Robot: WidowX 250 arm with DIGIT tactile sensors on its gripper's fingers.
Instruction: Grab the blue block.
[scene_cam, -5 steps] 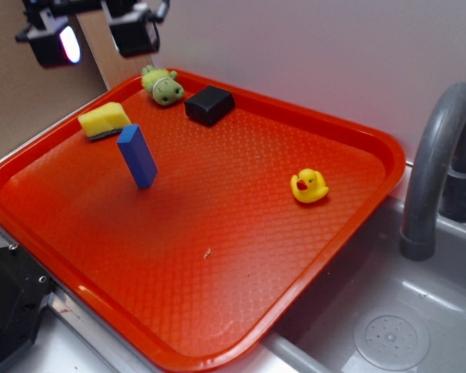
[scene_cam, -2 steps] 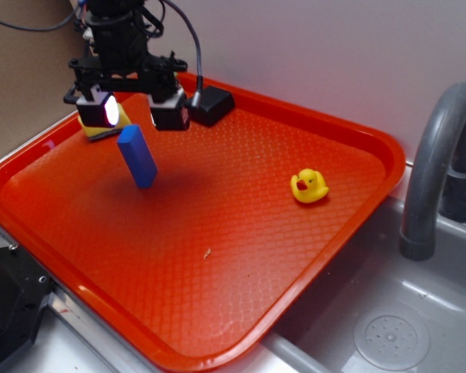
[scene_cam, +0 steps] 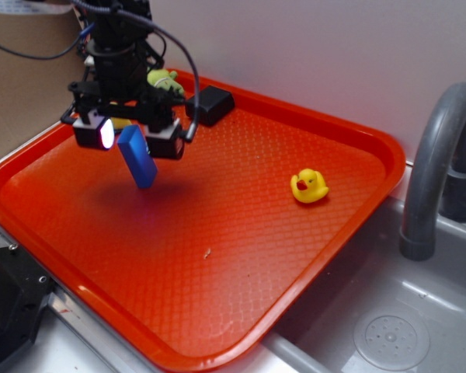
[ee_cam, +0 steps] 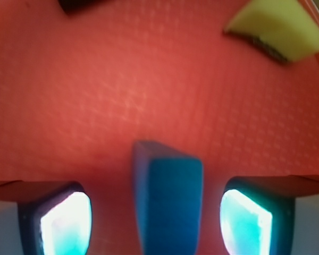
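I see the slim royal-blue rectangular block [scene_cam: 137, 157] standing on end on the red plastic tray [scene_cam: 241, 256], long axis nearly vertical, top leaning left. My black gripper [scene_cam: 130, 136] straddles it, jaws wide apart, holding nothing.

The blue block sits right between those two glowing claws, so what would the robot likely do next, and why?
Probably close the gripper. The blue block stands between its open fingers, with a gap on each side, so squeezing should grab it. It might dip slightly lower first.
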